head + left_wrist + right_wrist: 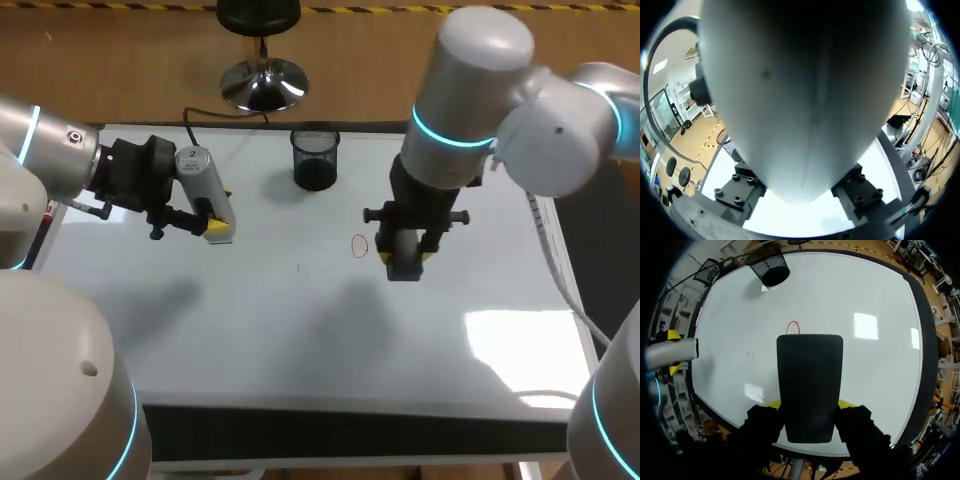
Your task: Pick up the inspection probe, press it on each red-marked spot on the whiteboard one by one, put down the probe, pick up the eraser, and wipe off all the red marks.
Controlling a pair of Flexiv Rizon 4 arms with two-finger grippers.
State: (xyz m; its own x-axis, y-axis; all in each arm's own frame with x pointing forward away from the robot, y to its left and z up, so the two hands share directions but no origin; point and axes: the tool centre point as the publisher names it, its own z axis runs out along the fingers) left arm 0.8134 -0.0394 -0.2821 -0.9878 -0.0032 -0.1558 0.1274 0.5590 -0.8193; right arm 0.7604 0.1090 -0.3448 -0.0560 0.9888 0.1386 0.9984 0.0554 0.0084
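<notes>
The whiteboard (300,330) lies flat and covers most of the table. The left arm (60,160) comes in over its 10 o'clock corner, and the right arm (470,90) hangs over the board's middle, a little toward 1 o'clock.

The left gripper (215,215) is clamped on the probe (200,175), a pale grey cylinder held above the board with a yellow tip on either side of it. In the left wrist view the probe's rounded body sits between the dark finger blocks and hides nearly everything ahead.

The right gripper (405,258) points straight down and grips the eraser (403,268), a black block pinched between its two yellow tips. The eraser is held clear of the surface.

A black mesh cup (315,160) stands upright at the board's 12 o'clock edge, well apart from both grippers.

One red mark (359,245), a small loop, shows on the board just at the eraser's 9 o'clock side. In the right wrist view the mark lies just ahead of the eraser's front edge, which hides part of it.
</notes>
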